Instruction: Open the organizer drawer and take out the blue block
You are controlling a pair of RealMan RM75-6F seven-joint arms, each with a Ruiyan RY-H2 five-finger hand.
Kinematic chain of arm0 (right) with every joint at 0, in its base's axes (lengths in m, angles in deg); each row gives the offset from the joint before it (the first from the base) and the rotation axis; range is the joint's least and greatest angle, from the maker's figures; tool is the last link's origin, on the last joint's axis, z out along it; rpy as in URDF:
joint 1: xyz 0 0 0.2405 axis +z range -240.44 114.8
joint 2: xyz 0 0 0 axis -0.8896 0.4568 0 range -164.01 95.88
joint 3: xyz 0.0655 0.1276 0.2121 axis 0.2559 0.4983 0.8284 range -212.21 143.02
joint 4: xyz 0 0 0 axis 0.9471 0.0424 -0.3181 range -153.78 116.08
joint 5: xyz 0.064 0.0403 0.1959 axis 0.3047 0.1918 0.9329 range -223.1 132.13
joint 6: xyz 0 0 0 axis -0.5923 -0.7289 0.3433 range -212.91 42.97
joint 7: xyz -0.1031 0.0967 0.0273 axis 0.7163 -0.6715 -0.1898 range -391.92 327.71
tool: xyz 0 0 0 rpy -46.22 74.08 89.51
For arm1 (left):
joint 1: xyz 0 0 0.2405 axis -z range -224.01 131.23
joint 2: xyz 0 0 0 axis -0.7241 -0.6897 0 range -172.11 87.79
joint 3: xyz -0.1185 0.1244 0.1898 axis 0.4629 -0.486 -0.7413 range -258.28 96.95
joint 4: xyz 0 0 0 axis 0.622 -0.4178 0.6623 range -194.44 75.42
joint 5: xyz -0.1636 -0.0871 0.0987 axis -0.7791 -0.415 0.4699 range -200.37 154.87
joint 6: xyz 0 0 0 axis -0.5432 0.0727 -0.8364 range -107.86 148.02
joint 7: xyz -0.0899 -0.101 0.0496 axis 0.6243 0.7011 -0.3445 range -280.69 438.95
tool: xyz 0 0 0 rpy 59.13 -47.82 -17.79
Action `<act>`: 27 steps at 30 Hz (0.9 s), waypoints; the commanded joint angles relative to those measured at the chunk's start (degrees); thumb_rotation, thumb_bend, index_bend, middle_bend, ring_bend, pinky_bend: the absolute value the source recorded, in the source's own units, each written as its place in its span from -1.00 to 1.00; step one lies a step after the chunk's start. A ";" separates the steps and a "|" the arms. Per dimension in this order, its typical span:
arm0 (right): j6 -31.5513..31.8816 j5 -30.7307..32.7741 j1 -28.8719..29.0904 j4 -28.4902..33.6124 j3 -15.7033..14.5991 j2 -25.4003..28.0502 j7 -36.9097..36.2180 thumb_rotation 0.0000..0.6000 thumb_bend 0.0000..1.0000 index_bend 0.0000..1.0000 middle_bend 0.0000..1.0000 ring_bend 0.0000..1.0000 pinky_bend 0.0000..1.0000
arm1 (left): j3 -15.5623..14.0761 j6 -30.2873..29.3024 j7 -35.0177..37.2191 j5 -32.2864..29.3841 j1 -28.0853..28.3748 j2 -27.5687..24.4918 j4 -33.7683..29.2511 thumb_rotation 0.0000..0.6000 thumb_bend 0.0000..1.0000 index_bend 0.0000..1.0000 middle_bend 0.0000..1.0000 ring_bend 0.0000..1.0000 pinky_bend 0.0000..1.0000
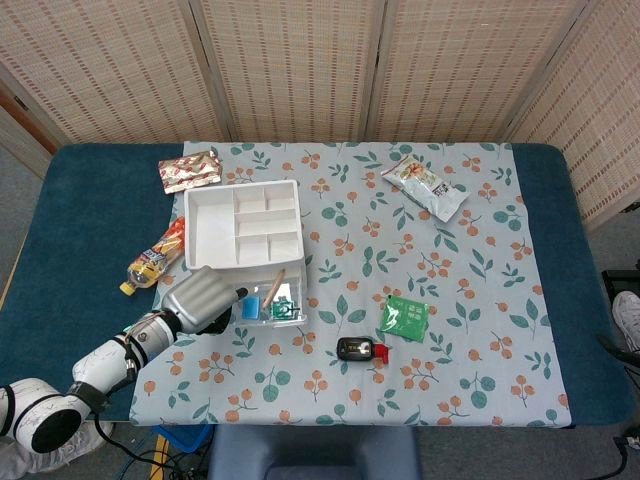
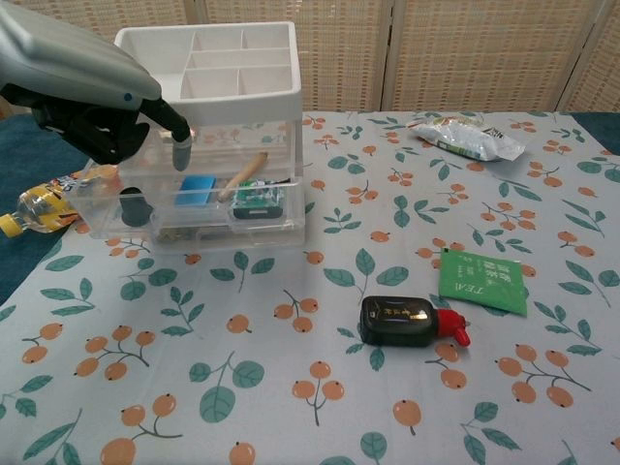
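The white organizer stands at the table's left, its clear bottom drawer pulled out toward me. The blue block lies flat in the drawer's left part, beside a wooden stick and a green item. My left hand hovers over the drawer's left end, holding nothing. One fingertip points down just above the block without touching it. My right hand shows only at the head view's right edge.
A drink bottle lies left of the organizer and a red snack packet behind it. A black bottle with a red cap, a green tea packet and a white snack bag lie to the right.
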 commanded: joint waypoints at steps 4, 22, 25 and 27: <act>1.00 -0.30 -0.06 0.72 0.58 0.98 0.19 1.00 -0.74 -1.00 -0.75 -1.00 -0.88 | 1.20 -4.14 3.30 6.31 -3.66 -1.04 -0.61 0.25 0.55 -0.42 0.91 1.00 1.00; 1.31 -0.33 0.84 4.18 2.01 4.43 1.46 1.00 -0.74 -1.00 -0.75 -1.00 -0.88 | 3.85 -17.82 22.27 36.66 -11.62 11.26 19.20 1.00 -0.46 -0.31 0.90 0.98 1.00; 1.22 -0.20 0.88 4.22 1.99 4.41 1.43 1.00 -0.74 -1.00 -0.75 -1.00 -0.88 | 3.85 -16.46 22.63 38.63 -10.85 11.12 20.47 1.00 -0.46 -0.30 0.90 0.98 1.00; 1.04 -0.15 0.92 4.15 1.91 4.34 1.35 1.00 -0.74 -1.00 -0.75 -1.00 -0.88 | 3.77 -15.99 22.50 40.82 -10.21 11.16 21.42 1.00 -0.46 -0.30 0.90 0.97 1.00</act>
